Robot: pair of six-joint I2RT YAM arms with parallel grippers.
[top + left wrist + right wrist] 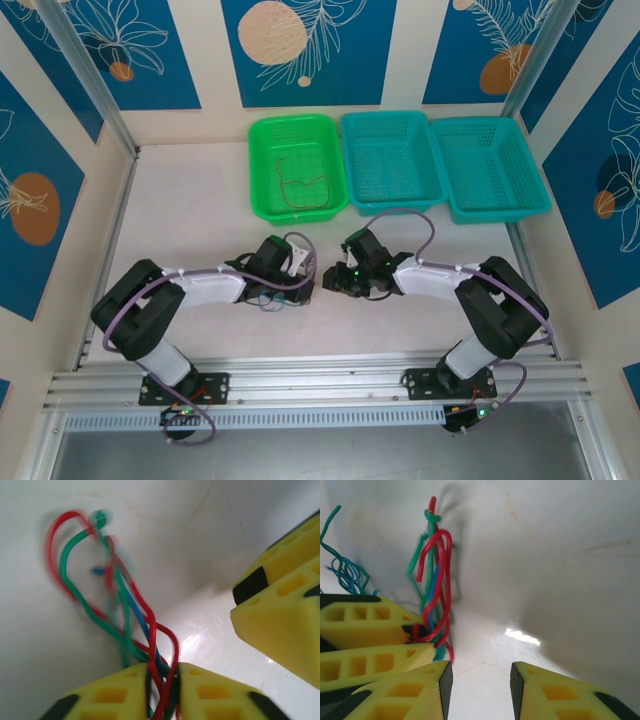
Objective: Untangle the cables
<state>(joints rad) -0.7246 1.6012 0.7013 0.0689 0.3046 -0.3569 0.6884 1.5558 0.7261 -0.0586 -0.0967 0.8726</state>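
Table: open room left of green basket. Nearer than basket, both arms bent inward, low. Left gripper clamps cables; right gripper jaws apart, empty.

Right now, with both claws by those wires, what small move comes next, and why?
Probably the right gripper should shift onto the looped red cable and close: its jaws stand open and empty, while the left gripper clamps the tangled cables.

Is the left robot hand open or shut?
Shut: the left gripper pinches the cables tight, red and green strands squeezed with almost no gap.
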